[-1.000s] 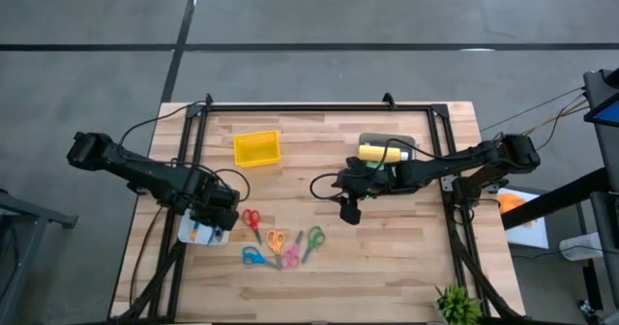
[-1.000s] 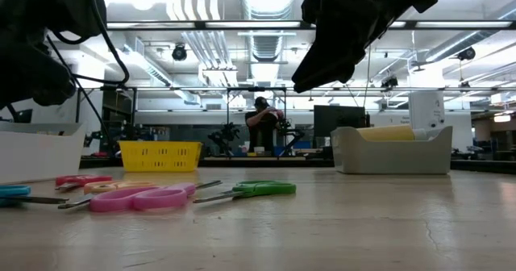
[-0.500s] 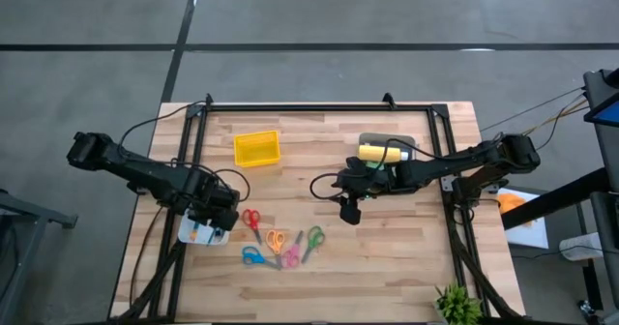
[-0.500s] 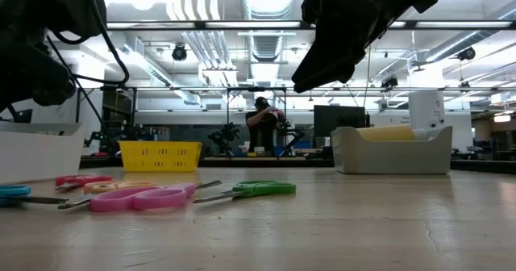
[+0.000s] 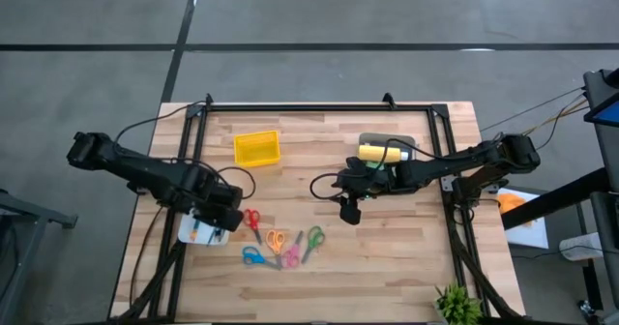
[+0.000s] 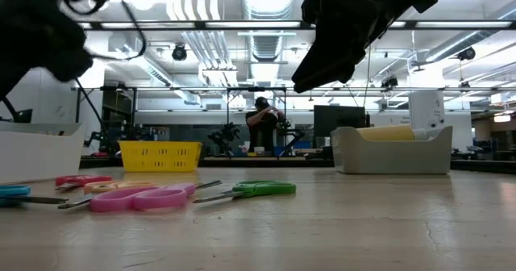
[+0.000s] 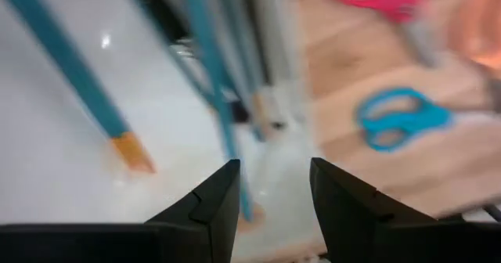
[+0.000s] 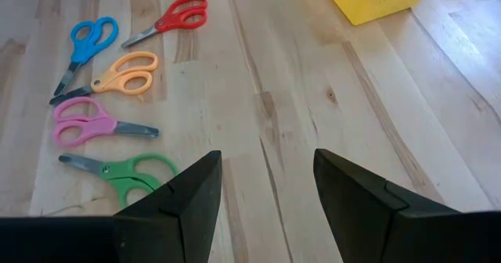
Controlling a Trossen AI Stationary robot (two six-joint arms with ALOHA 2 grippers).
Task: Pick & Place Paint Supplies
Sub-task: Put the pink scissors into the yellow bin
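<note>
Left gripper (image 5: 221,219) hangs right over the white tray (image 5: 190,236) at the tabletop's (image 5: 387,267) left edge, jaws spread with nothing between them. Inside the tray lie teal brushes (image 7: 74,71) with orange ferrules, alongside a grey stick (image 7: 266,55), all loose. Just right of the tray sit the scissors: red (image 5: 251,219), orange (image 5: 276,239), blue (image 5: 253,257), pink (image 5: 290,256) and green (image 5: 312,240). Right gripper (image 5: 350,212) hovers farther right of the tray, above bare wood, jaws parted and holding nothing. Beyond it, far from the white tray, the yellow bottle (image 5: 379,152) lies in a grey tray (image 5: 404,140). A yellow basket (image 5: 256,148) sits behind the white tray.
</note>
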